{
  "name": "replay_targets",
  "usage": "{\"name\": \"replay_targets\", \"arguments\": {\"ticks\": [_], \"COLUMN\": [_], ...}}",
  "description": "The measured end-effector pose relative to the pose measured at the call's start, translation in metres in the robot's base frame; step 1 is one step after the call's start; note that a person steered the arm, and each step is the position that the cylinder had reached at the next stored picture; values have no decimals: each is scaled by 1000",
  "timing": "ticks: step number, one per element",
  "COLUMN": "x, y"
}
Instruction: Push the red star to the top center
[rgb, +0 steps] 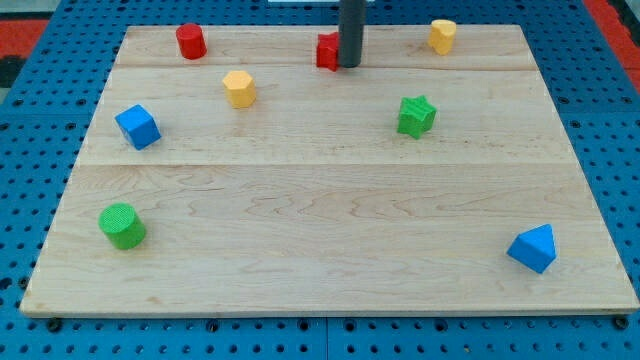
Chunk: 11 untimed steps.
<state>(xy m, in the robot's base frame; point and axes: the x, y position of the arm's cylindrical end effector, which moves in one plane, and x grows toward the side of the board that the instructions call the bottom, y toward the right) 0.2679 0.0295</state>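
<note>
The red star (326, 51) lies at the view's top centre of the wooden board (330, 250), partly hidden behind the rod. My tip (349, 64) stands right against the star's right side, touching it or nearly so. The dark rod rises straight up out of the view's top.
A red cylinder (191, 41) is at the top left and a yellow block (442, 35) at the top right. A yellow hexagon (239, 88), a blue cube (138, 127), a green star (416, 115), a green cylinder (122, 225) and a blue block (532, 248) lie about the board.
</note>
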Motion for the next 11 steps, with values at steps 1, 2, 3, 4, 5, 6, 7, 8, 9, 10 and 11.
{"name": "replay_targets", "arguments": {"ticks": [1,2,3,4,5,6,7,8,9,10,11], "x": [19,20,14,5,2,-4,-11,-12,-12,-12,-6], "y": [-32,-54,-29,-27,-31,-34,-29,-29,-29,-29,-25]}}
